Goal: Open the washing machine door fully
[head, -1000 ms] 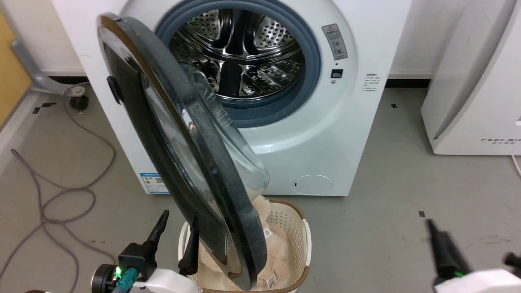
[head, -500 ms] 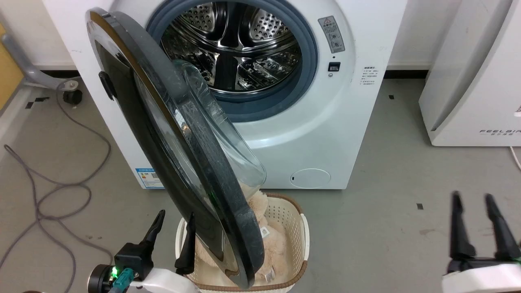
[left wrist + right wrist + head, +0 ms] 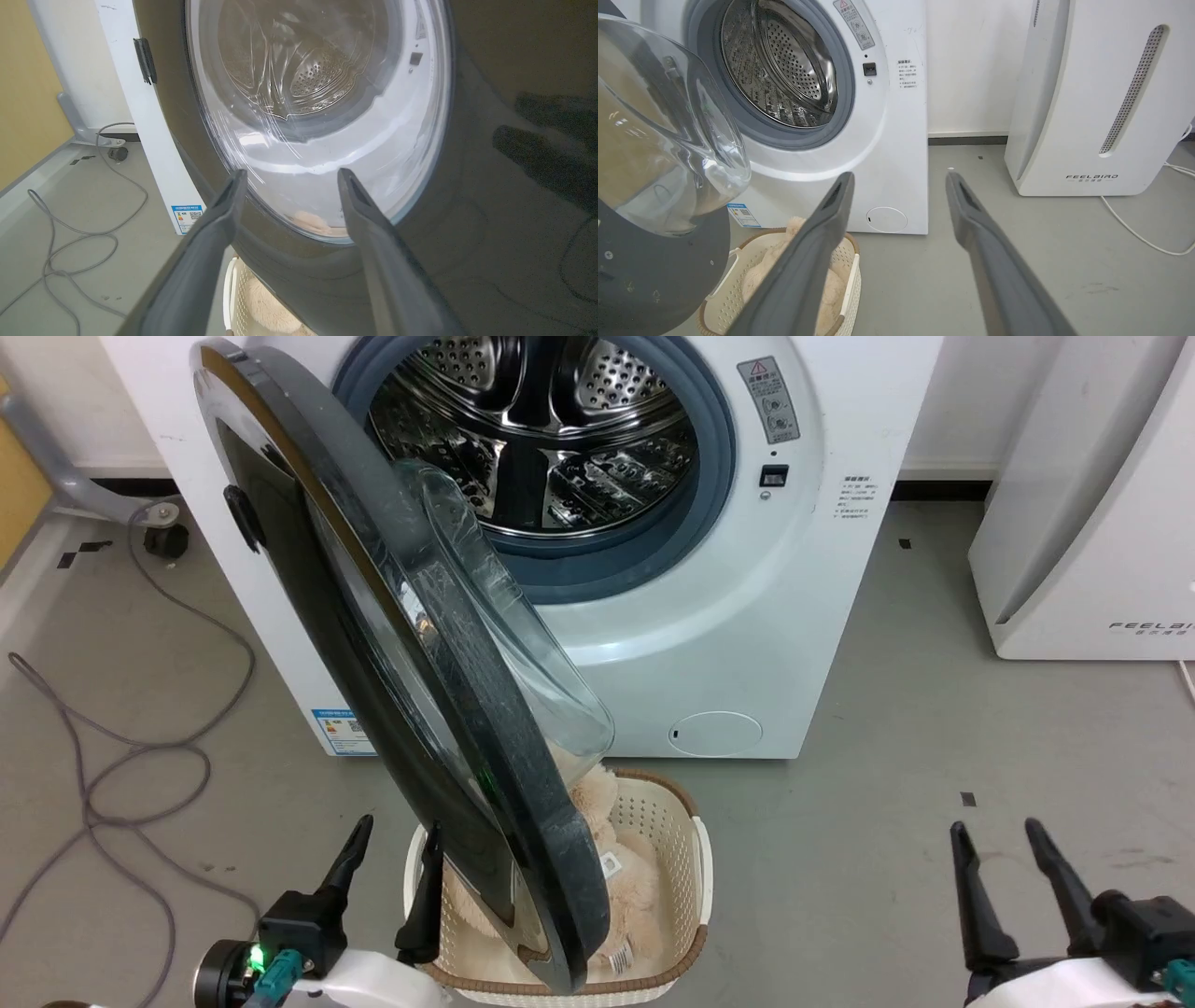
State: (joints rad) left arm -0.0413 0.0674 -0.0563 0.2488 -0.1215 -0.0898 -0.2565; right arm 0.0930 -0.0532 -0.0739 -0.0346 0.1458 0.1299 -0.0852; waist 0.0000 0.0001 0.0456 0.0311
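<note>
The washing machine [image 3: 747, 644] is white, with a steel drum and a blue-grey gasket. Its washing machine door [image 3: 485, 737] stands partly open, swung out on the left, its free edge towards me over a basket. The clear glass bowl [image 3: 523, 653] faces the drum, and a small black tab [image 3: 245, 518] sits on the outer face. My left gripper [image 3: 397, 831] is open just outside the door's lower outer face [image 3: 490, 186], fingers [image 3: 219, 219] pointing at it, nothing between them. Far right over the floor, my right gripper [image 3: 994, 831] is open and empty, well clear of the door [image 3: 668, 130].
A cream laundry basket [image 3: 702, 877] with a beige plush toy [image 3: 625, 887] stands on the floor under the door's free edge. A white FEELBIRD unit [image 3: 1083, 523] stands at the right. A grey cable [image 3: 140, 756] loops on the left floor, near a caster [image 3: 168, 537].
My right gripper has come leftward and slightly lower into fuller view. The head view has shifted a little. The door and my left gripper stand about as before.
</note>
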